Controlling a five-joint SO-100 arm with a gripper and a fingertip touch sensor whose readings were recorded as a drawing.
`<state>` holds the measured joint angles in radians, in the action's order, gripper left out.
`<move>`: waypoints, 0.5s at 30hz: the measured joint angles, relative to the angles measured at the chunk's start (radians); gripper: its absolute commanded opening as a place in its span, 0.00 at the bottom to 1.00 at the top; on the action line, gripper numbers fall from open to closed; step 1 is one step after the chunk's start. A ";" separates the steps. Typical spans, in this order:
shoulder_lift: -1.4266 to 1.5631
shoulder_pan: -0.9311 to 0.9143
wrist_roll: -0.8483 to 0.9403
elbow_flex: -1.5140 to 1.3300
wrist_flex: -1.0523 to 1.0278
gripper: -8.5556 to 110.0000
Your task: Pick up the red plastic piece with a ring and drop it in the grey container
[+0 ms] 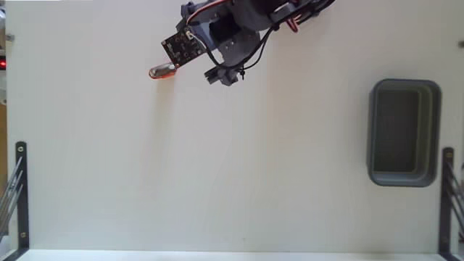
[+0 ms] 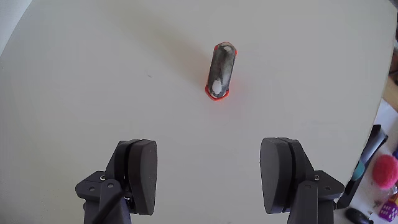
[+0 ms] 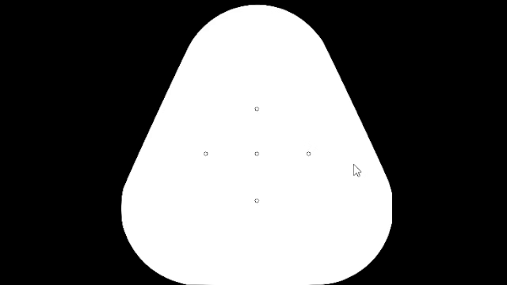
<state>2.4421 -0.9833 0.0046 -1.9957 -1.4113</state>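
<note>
In the fixed view, the red plastic piece with a ring (image 1: 162, 71) lies on the white table (image 1: 217, 174) near the top left, just left of and slightly below the small black circuit board (image 1: 183, 47) carried on the grey arm (image 1: 239, 29). The gripper (image 1: 221, 76) hangs to the right of the piece, apart from it. The grey container (image 1: 404, 133) stands well apart at the far right, nothing visible inside it. No writing can be read on the board.

In the wrist view, the gripper (image 2: 214, 174) shows its two dark fingers (image 2: 140, 174) spread wide at the near edge, with nothing between them. The red plastic piece with a ring (image 2: 221, 71) lies farther out, roughly centred on the gap, lengthwise away from the camera, its grey centre and red rim plain here. The container is out of this view.
</note>
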 measured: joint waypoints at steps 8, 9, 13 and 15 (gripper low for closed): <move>0.000 0.000 0.000 0.000 0.000 1.00; 0.000 0.000 0.000 0.000 0.000 1.00; -0.006 0.000 0.000 0.000 0.000 1.00; -0.018 0.000 0.000 0.000 0.002 1.00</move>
<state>2.4237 -0.9833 0.0046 -1.9957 -1.4097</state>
